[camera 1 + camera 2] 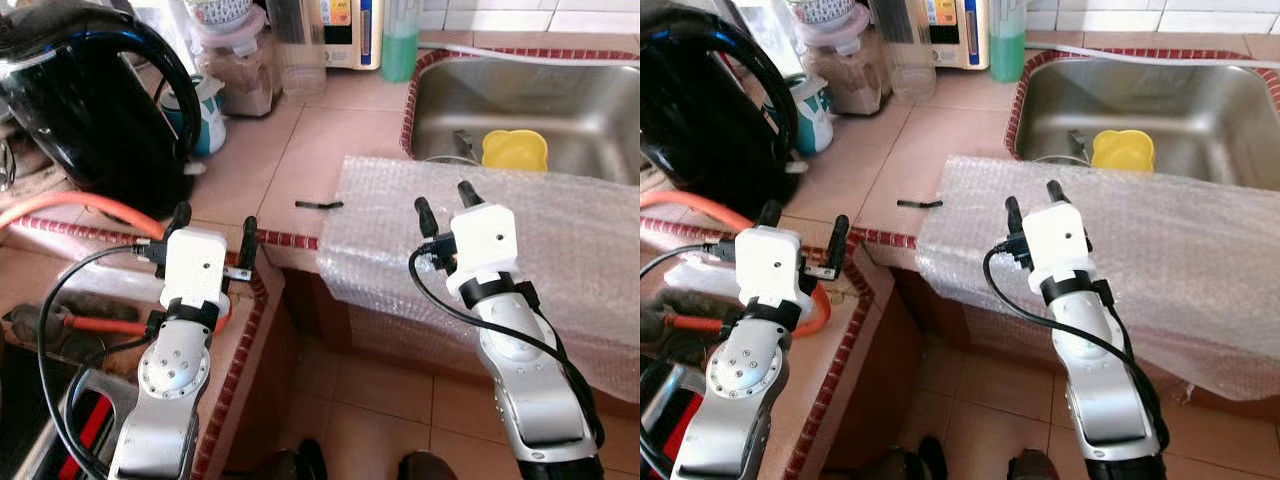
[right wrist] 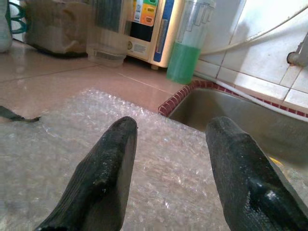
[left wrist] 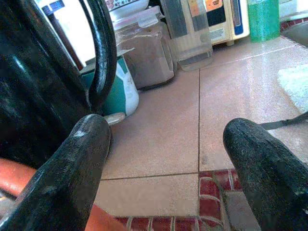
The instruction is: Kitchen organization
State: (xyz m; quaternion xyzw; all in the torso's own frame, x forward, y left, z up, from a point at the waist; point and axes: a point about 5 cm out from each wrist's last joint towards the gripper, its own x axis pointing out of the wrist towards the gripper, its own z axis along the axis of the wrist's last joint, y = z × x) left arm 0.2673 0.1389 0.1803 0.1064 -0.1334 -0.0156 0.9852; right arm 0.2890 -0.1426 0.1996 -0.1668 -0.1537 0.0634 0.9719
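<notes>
Glossy black plastic kettle (image 1: pixel 85 110). Matt, faintly speckled salmon-tiled tabletop (image 1: pixel 300 150) edged with rough red mosaic. Clear, crinkled bubble-wrap sheet (image 1: pixel 560 250), shiny. Brushed stainless-steel sink (image 1: pixel 590 110), dull sheen. Smooth yellow plastic lid (image 1: pixel 514 150). Clear plastic jar (image 1: pixel 240 70) holding brown powder.

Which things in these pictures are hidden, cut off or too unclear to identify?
- Yellow plastic object in the steel sink: the sheet of bubble wrap hides its lower part.
- Black kettle: top cut off, both eye views.
- Small thin black strip on the tiled counter: too small to identify.
- Appliance label: blurred, right wrist view.
</notes>
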